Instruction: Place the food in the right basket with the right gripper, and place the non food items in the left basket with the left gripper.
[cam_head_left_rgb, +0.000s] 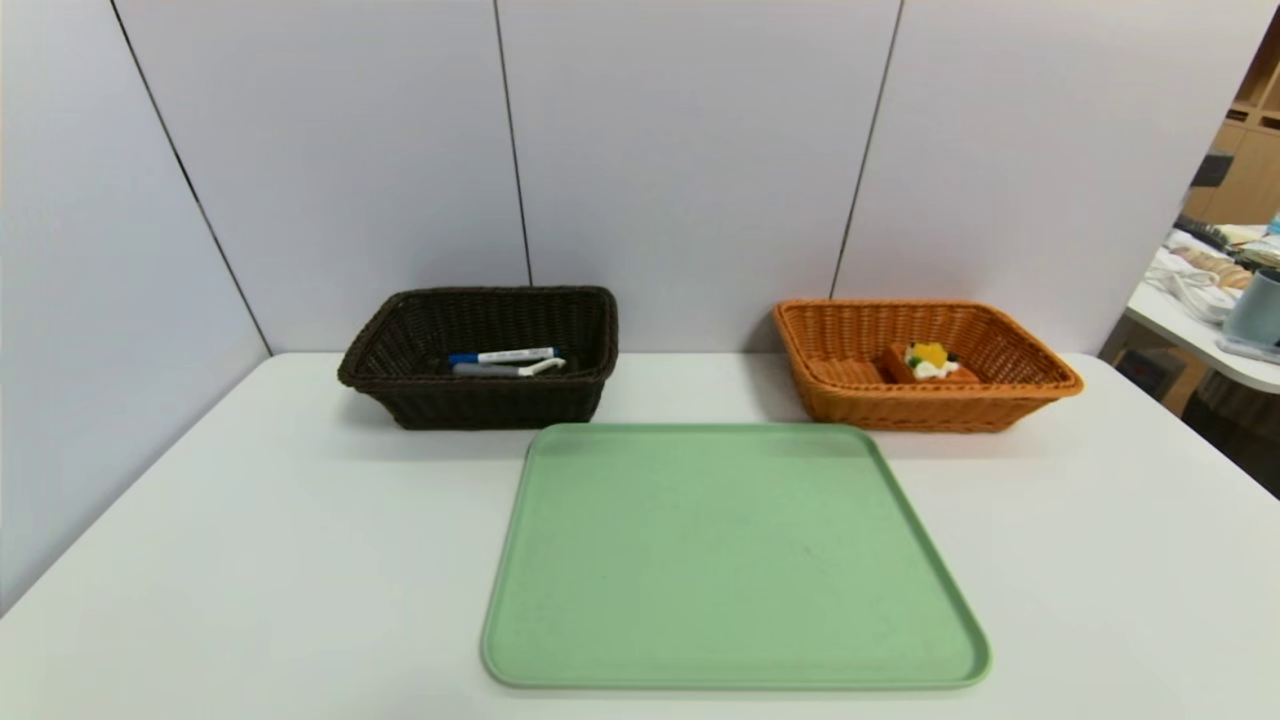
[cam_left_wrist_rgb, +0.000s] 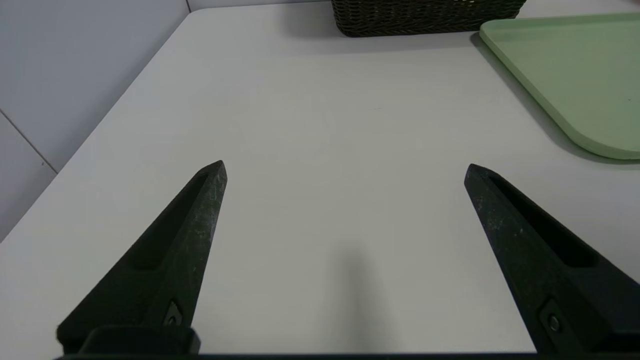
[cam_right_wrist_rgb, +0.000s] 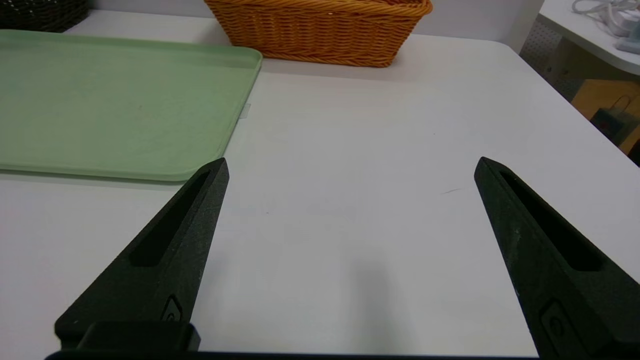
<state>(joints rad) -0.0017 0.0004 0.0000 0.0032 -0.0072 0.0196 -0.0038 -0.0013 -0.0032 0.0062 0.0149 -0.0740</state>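
Orange basket (cam_head_left_rgb: 1040, 385) holds the waffle (cam_head_left_rgb: 928, 364); pen (cam_head_left_rgb: 503, 355) and peeler (cam_head_left_rgb: 508, 369) fill the brown basket (cam_head_left_rgb: 370, 365); left gripper (cam_left_wrist_rgb: 345, 167) and right gripper (cam_right_wrist_rgb: 351, 162) gape over bare table (cam_head_left_rgb: 250, 540).

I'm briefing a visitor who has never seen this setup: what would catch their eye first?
The big green tray lying bare at the table's centre. Behind it, the dark brown basket on the left holds a marker pen and a peeler, and the orange basket on the right holds a waffle toy.
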